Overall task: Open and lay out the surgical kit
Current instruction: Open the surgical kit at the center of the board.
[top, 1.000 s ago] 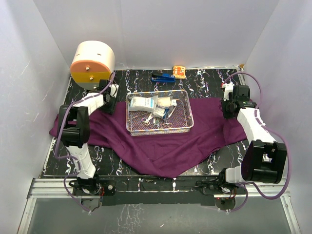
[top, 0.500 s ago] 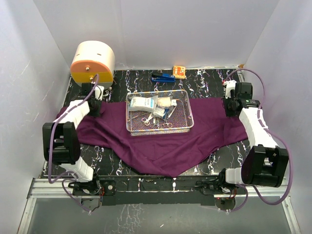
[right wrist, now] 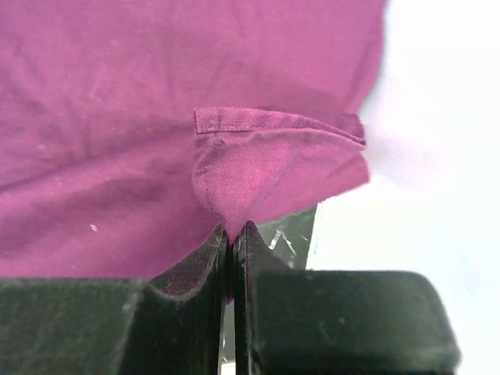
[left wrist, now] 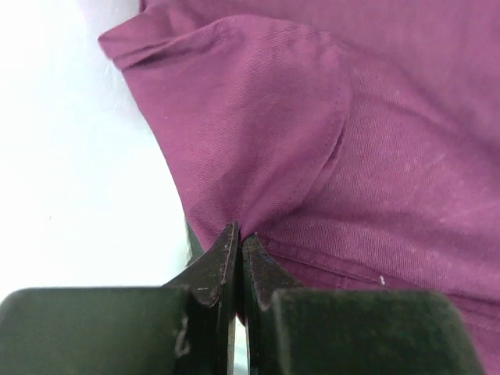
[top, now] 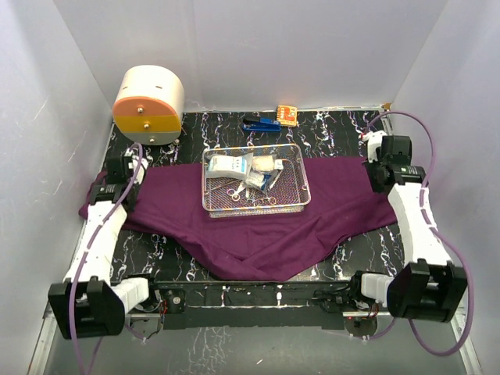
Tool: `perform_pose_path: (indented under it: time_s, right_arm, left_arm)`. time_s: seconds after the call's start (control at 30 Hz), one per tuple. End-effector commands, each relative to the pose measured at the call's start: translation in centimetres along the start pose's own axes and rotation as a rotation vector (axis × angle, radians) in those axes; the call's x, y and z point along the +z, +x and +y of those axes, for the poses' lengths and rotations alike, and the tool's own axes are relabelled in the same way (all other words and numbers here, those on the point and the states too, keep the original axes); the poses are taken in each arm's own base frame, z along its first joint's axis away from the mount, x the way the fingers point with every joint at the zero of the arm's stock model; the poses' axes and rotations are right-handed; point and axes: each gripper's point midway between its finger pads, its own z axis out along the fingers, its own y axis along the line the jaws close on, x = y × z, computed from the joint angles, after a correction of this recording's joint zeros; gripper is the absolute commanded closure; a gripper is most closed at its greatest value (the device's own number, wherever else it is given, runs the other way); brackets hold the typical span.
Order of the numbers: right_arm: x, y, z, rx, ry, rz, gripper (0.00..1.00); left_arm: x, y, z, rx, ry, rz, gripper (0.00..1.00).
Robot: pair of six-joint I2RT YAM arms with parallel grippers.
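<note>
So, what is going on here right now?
Two robot arms are laying out a surgical kit's purple cloth wrap. The left gripper is shut on the cloth's left corner, and the right gripper is shut on its right corner, so the cloth is held out wide between them. The wire-mesh tray sits on the middle of the cloth, with the white packets and steel instruments inside it, none taken out yet.

Marbled table; purple cloth, drum
</note>
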Motion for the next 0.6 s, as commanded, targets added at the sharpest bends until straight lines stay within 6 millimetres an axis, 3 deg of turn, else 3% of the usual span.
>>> perform_pose_path:
  time_s: [0.0, 0.13, 0.3, 0.47, 0.57]
  right_arm:
    - [-3.7, 0.8, -3.3, -0.041, 0.198, -0.039, 1.00]
    - [-6.5, 1.9, -4.7, -0.045, 0.302, -0.064, 1.00]
    - [-9.9, 3.3, -5.2, -0.046, 0.351, -0.079, 1.00]
    - [-12.7, 5.7, -5.7, -0.066, 0.402, -0.039, 1.00]
    - [-13.4, 7.2, -6.1, -0.071, 0.427, -0.001, 1.00]
  left_arm:
    - [-3.9, 4.9, 2.8, 0.137, -0.115, 0.118, 1.00]
    - [-7.0, 6.5, 4.5, 0.195, -0.184, 0.098, 1.00]
    - [-10.1, 8.4, 5.2, 0.256, -0.210, 0.050, 1.00]
    - [-11.8, 9.9, 5.0, 0.271, -0.192, 0.049, 1.00]
    - [-12.6, 10.6, 4.9, 0.286, -0.173, 0.050, 1.00]
